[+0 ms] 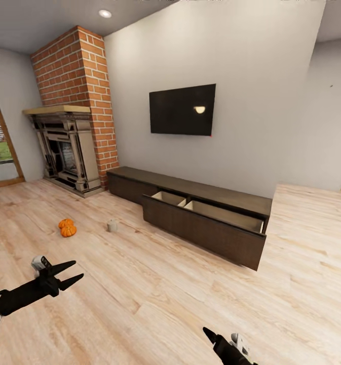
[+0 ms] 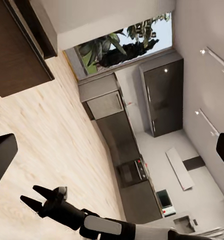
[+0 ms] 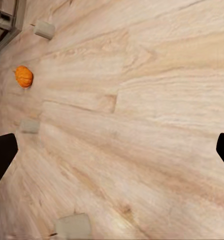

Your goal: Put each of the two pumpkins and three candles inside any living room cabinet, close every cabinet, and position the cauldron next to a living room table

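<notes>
The left pincer [image 1: 71, 270] sits at the lower left of the head view, its two black tapered fingers spread apart with nothing between them, hanging over bare floor [image 1: 155, 299]. The right pincer [image 1: 211, 334] pokes in at the bottom edge, right of centre; only one pointed black finger shows there. In the left wrist view the right pincer [image 2: 37, 196] appears at the lower left with both prongs parted and empty.

The floor is pale, long-grained wood plank. In the middle of the head view stands the cabinet [image 1: 200, 228], a long low unit of dark brown wood grain against the grey wall. Its right front is pulled well out, showing two pale beige compartments; the left front is flush.

At centre left of the head view two round orange ribbed pumpkins [image 1: 67, 227] lie on the floor, touching each other. To their right, apart from them and left of the cabinet, stands a short pale cylindrical candle [image 1: 112, 226].

The right wrist view shows one pumpkin [image 3: 23, 76] at upper left and three pale stubby candles [image 3: 44, 30] spread over the planks.

A red brick chimney [image 1: 76, 76] rises over a grey carved fireplace [image 1: 66, 152] at upper left, and a flat black television [image 1: 182, 109] hangs on the wall above the cabinet.
</notes>
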Available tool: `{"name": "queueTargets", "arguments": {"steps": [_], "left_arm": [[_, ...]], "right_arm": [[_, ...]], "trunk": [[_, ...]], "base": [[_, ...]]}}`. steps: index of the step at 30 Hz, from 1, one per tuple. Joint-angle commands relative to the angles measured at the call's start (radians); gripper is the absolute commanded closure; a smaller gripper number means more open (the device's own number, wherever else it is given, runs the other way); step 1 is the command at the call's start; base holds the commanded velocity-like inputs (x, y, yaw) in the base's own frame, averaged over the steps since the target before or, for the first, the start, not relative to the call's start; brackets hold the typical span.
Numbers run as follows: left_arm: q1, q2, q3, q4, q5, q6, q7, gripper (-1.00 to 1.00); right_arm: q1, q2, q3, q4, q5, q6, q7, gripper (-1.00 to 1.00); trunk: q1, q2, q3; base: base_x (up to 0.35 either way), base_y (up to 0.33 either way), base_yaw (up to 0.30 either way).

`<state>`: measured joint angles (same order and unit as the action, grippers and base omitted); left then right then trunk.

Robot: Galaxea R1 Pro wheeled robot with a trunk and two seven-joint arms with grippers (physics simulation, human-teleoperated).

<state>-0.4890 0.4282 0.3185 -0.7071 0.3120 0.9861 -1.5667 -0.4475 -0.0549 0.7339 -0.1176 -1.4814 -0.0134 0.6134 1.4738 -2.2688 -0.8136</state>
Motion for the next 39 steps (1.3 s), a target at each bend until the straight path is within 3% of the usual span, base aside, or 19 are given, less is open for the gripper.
{"name": "queueTargets", "arguments": {"steps": [1, 4, 6, 9, 15, 21, 23, 25, 27, 29, 30, 32, 34, 36, 39], "left_arm": [[0.0, 0.004, 0.0, 0.0, -0.002, 0.011, -0.004, -1.0], [0.0, 0.031, -0.002, 0.0, -0.004, 0.01, -0.004, -1.0], [0.0, 0.054, -0.004, 0.0, -0.005, 0.01, -0.004, -1.0], [0.0, 0.068, -0.006, 0.0, -0.008, 0.009, -0.004, -1.0], [0.0, 0.076, -0.008, 0.0, -0.017, 0.006, -0.004, -1.0], [0.0, 0.076, -0.006, 0.0, -0.074, 0.005, -0.004, -1.0], [0.0, 0.076, -0.006, 0.0, -0.083, 0.005, -0.004, -1.0], [0.0, 0.076, -0.006, 0.0, -0.087, 0.005, -0.004, -1.0], [0.0, 0.076, -0.006, 0.0, -0.089, 0.005, -0.004, -1.0], [-0.002, 0.076, -0.006, 0.0, -0.09, 0.004, -0.004, -1.0], [-0.002, 0.077, -0.006, 0.0, -0.091, 0.004, -0.004, -1.0], [-0.003, 0.078, -0.006, 0.0, -0.094, 0.004, -0.004, -1.0], [-0.003, 0.078, -0.006, 0.0, -0.097, 0.003, -0.004, -1.0], [-0.004, 0.078, -0.006, 0.0, -0.098, 0.003, -0.004, -1.0], [-0.005, 0.078, -0.005, 0.0, -0.099, 0.003, -0.004, -1.0]], "right_arm": [[0.0, -0.001, 0.008, -0.036, -0.009, 0.004, 0.01, -1.0], [0.0, -0.001, 0.008, -0.165, -0.009, 0.011, 0.021, -1.0], [0.0, -0.002, 0.008, -0.202, -0.01, 0.014, 0.023, -1.0], [0.0, -0.002, 0.008, -0.219, -0.012, 0.02, 0.023, -1.0], [0.0, 0.0, 0.01, -0.222, -0.01, 0.063, 0.009, -1.0], [0.0, 0.001, 0.033, -0.227, -0.008, 0.119, -0.07, -1.0], [-0.001, 0.001, 0.074, -0.229, -0.007, 0.127, -0.168, -1.0], [-0.003, 0.003, 0.123, -0.233, -0.007, 0.129, -0.308, -1.0], [-0.006, 0.004, 0.144, -0.242, -0.007, 0.126, -0.426, -1.0], [-0.032, 0.013, 0.162, -0.289, 0.001, 0.127, -0.657, -1.0], [-0.052, 0.032, 0.169, -0.324, 0.022, 0.128, -0.766, -1.0], [-0.092, 0.095, 0.184, -0.371, 0.116, 0.128, -1.005, -1.0], [-0.129, 0.164, 0.191, -0.397, 0.235, 0.129, -1.185, -1.0], [-0.155, 0.2, 0.193, -0.411, 0.325, 0.132, -1.271, -1.0], [-0.168, 0.217, 0.194, -0.416, 0.377, 0.144, -1.31, -1.0]], "trunk": [[-0.004, 0.007, 0.002], [-0.016, 0.028, 0.013], [-0.023, 0.042, 0.02], [-0.035, 0.063, 0.029], [-0.058, 0.105, 0.042], [-0.081, 0.147, 0.054], [-0.088, 0.161, 0.058], [-0.096, 0.175, 0.062], [-0.104, 0.189, 0.066], [-0.111, 0.203, 0.069], [-0.115, 0.21, 0.071], [-0.123, 0.224, 0.075], [-0.131, 0.238, 0.079], [-0.138, 0.252, 0.083], [-0.15, 0.273, 0.088]], "base": [[0.0, 0.0, 0.026], [0.0, 0.0, 0.011], [0.0, 0.0, 0.003], [0.0, 0.0, 0.055], [0.0, 0.0, 0.173], [0.0, 0.0, 0.208], [0.0, 0.0, 0.21], [0.0, 0.0, 0.211], [0.0, 0.0, 0.211], [0.0, 0.0, 0.21], [0.0, 0.0, 0.208], [0.0, 0.0, 0.205], [0.0, 0.0, 0.2], [0.0, 0.0, 0.195], [0.0, 0.0, 0.193]]}}
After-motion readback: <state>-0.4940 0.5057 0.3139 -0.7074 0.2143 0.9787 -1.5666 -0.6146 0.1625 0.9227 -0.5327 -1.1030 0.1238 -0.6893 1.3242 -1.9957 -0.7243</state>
